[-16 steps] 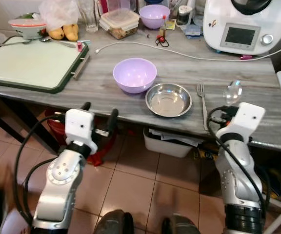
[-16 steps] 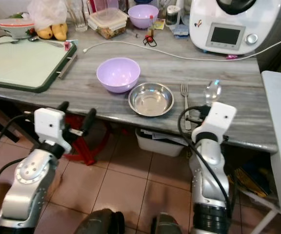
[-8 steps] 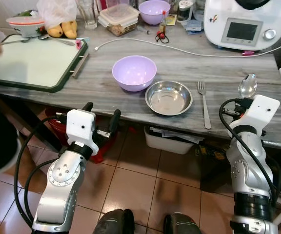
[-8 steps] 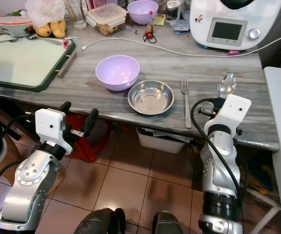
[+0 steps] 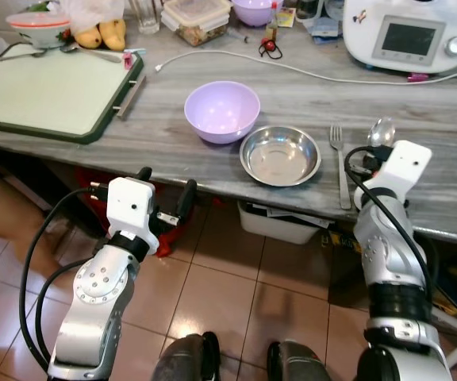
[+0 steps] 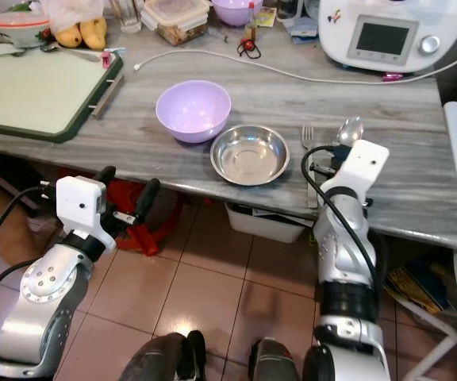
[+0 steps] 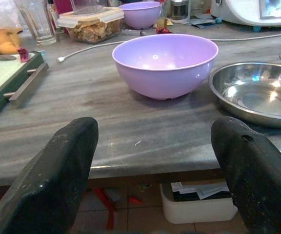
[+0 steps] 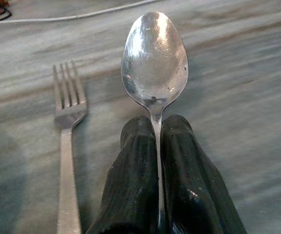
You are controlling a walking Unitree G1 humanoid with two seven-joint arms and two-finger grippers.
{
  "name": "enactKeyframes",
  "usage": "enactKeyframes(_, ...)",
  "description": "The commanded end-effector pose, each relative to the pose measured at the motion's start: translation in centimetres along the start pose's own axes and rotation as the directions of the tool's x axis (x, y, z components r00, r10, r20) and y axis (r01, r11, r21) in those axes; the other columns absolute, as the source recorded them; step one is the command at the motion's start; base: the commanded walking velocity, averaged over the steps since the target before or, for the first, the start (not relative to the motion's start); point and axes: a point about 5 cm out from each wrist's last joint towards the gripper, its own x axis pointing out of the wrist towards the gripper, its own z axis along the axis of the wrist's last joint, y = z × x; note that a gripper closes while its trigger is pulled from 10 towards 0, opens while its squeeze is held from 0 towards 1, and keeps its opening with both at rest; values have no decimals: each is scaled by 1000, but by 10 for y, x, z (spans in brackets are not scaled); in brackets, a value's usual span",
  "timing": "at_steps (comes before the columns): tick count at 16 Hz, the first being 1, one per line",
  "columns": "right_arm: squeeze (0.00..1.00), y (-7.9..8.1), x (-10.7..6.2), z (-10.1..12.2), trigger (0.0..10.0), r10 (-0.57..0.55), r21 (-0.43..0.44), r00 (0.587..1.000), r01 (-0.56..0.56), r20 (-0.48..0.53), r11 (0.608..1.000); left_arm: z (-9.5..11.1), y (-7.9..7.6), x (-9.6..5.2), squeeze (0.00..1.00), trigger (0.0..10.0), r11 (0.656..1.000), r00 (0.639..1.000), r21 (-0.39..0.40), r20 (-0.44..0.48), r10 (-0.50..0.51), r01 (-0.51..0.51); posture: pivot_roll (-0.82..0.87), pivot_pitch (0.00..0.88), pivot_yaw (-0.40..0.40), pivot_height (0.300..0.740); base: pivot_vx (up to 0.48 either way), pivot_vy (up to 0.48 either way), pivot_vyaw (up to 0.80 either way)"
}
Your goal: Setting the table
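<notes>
The right tool (image 8: 157, 146), clenched on the spoon (image 8: 155, 58), holds its handle parallel to the fork (image 8: 68, 141) lying just beside on the worktop (image 5: 308, 103), bowl end pointing away from the robot.

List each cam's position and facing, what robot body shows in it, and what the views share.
Left and right eye views: head stereo pair, looking forward and down at the table; both silver arms show, feet at bottom.
Left wrist view: looks along the open left gripper at the purple bowl and steel bowl.
Right wrist view: looks along the right gripper, shut on the spoon, beside the fork.
Shared: both bowls, fork and spoon show in the eye views too.
</notes>
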Motion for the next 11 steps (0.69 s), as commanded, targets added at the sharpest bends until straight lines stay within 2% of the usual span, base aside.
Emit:
enactKeyframes(1, 0, 5, 2, -1, 10000, 7, 11, 1000, -7, -7, 1000, 2, 1, -4, 0, 10000, 1000, 1000, 6, -3, 4, -4, 35, 198, 82, 740, 0, 0, 0)
enactKeyframes(4, 0, 7, 4, -6, 10000, 14, 8, 999, -13, -41, 1000, 2, 0, -4, 0, 10000, 1000, 1000, 5, -7, 2, -2, 36, 200, 77, 740, 0, 0, 0)
enactKeyframes(11, 0, -2, 3, -16, 10000, 27, -42, 995, -31, -99, 999, 1, 0, -4, 0, 10000, 1000, 1000, 1, -14, 1, -1, 30, 202, 76, 740, 0, 0, 0)
